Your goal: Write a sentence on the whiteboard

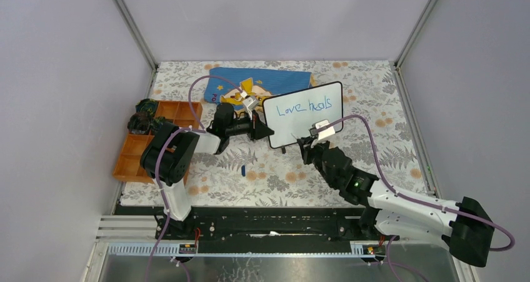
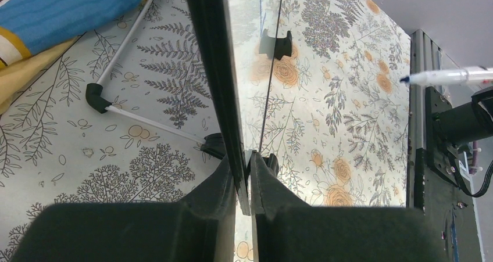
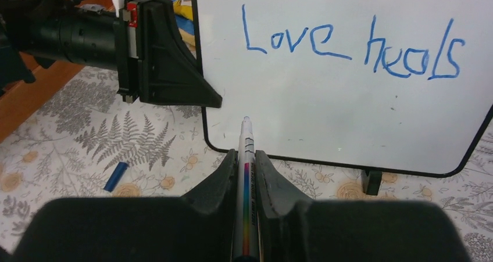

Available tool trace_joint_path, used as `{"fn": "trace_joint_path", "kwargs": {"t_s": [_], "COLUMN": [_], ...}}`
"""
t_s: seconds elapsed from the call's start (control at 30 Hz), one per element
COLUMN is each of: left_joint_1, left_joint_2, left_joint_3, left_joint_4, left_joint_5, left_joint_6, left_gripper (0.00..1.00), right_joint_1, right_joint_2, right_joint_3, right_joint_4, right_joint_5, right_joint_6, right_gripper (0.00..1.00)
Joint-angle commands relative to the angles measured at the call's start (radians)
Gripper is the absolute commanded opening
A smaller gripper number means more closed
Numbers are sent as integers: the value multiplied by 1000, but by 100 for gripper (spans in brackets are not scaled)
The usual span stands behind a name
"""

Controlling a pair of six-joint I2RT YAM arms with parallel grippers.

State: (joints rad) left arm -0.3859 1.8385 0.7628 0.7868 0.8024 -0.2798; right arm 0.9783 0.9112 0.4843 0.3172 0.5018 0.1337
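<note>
right fingers [image 3: 246, 157] clamped on the marker [image 3: 245, 183], tip forward, aimed at the lower left of the whiteboard [image 3: 349, 117]; from the left wrist view the tip sits apart from the face, no longer touching; the sentence looks finished, so move the marker away from the glossy face, clear of the black rim, slowly so the board doesn't rock on its feet; left fingers [image 2: 243, 169] pinched shut on the board's left edge, bracing it upright; that grip should hold while the marker moves away; the sentence [image 3: 340, 55] reads "Love heals" in blue along the top, lower half blank; loose blue cap [image 1: 242, 169] lies on the bench [image 1: 387, 107] near the board, out of the pen's path; orange tray [image 1: 131, 160] at the left: far cells hold dark clutter [image 1: 142, 120] I can't identify, near cells look empty; blue cloth [image 1: 281, 80] lies behind the board
</note>
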Motion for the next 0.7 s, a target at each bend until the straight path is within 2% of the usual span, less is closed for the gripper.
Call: {"fn": "trace_joint_path", "kwargs": {"t_s": [0.0,0.23,0.4,0.67], "left_joint_1": [-12,-13,-13,-14], "left_joint_2": [45,45,47,55], "left_joint_3": [-30,-26,-25,-21], "left_joint_4": [-193,-207,-208,-208], "left_joint_5": [-58,-58,-56,-52], "left_joint_6": [94,105,104,102], "left_gripper": [0,0,0,0], "right_joint_1": [19,19,19,19], "right_joint_2": [34,51,55,126], "right_joint_3": [-27,-107,-83,-85], "right_joint_4": [235,389,328,379], "right_joint_5": [129,127,86,22], "right_joint_6": [-78,-36,-31,-3], "right_gripper": [0,0,0,0]}}
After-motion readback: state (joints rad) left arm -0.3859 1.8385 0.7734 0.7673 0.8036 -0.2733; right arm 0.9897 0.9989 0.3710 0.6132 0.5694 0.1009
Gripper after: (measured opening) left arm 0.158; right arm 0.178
